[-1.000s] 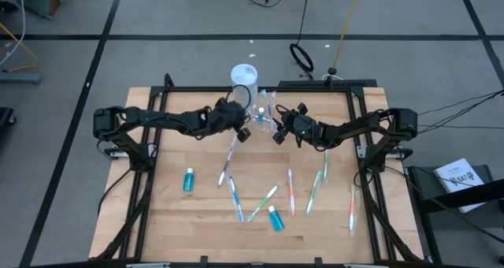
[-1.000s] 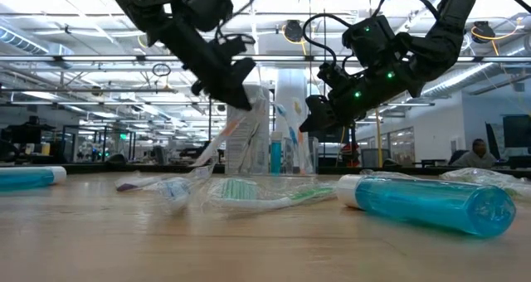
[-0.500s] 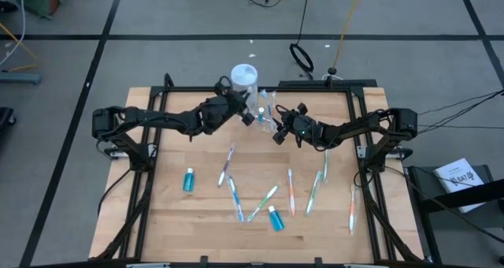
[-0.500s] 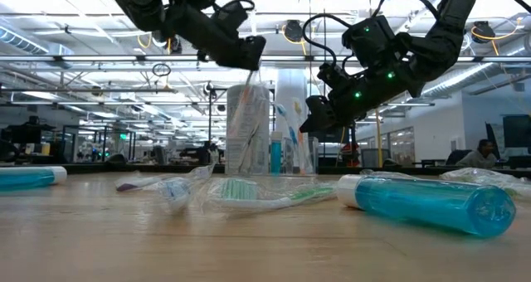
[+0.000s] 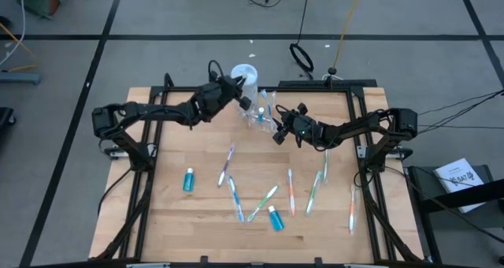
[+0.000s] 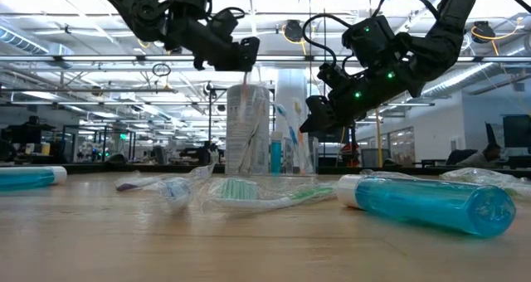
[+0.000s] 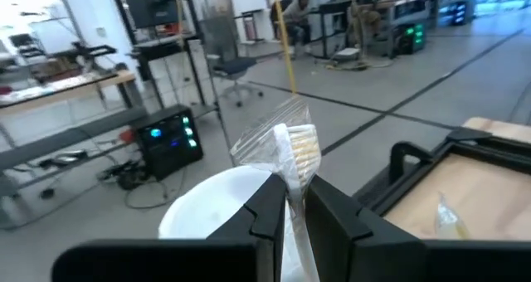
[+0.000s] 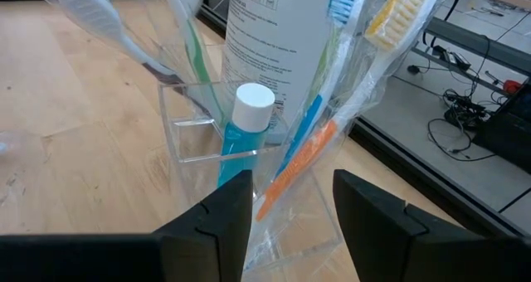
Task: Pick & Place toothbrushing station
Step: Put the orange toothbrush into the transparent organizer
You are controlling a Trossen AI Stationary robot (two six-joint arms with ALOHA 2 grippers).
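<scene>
We see a taller clear jar (image 5: 245,85) with a white lid (image 7: 217,201) standing upright at the far edge of the wooden surface (image 5: 173,209). Its printed label (image 8: 278,25) faces the right wrist camera. Beyond it, a black cable loop (image 5: 302,57) lies on the grey floor (image 5: 157,16). A white paper sheet (image 5: 462,176) sits off to the right.

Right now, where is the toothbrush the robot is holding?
In the high view the left gripper pinches a wrapped toothbrush at the table's far edge, above the white-lidded jar, beside the clear cup.

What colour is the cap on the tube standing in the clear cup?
White, on a teal tube in the cup; clearest in the right wrist view.
</scene>
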